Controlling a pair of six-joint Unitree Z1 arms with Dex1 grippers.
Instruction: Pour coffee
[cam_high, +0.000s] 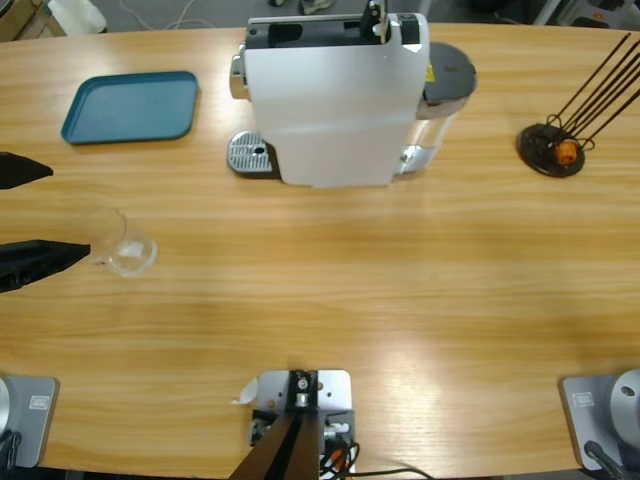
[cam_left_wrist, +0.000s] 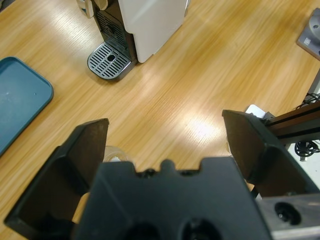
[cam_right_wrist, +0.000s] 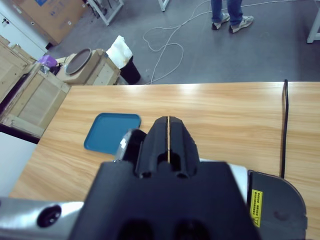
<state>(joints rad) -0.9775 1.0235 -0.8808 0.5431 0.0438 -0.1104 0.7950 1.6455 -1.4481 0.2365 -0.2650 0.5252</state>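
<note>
A clear tumbler glass (cam_high: 118, 243) stands on the table at the left, and no coffee shows in it or anywhere else. My left gripper (cam_high: 68, 210) comes in from the left edge, open wide, with one jaw just beside the glass. In the left wrist view only the rim of the glass (cam_left_wrist: 118, 154) peeks out close to the body of my left gripper (cam_left_wrist: 165, 122). The white coffee machine (cam_high: 330, 95) stands at the back middle, its drip grate (cam_high: 250, 153) on its left side. My right gripper (cam_right_wrist: 169, 132) is shut on nothing, hovering over the machine's top.
A teal tray (cam_high: 131, 106) lies at the back left. At the back right stands a black wire holder (cam_high: 553, 148) with an orange piece in it. A person's legs (cam_right_wrist: 231, 14) stand on the floor beyond the table.
</note>
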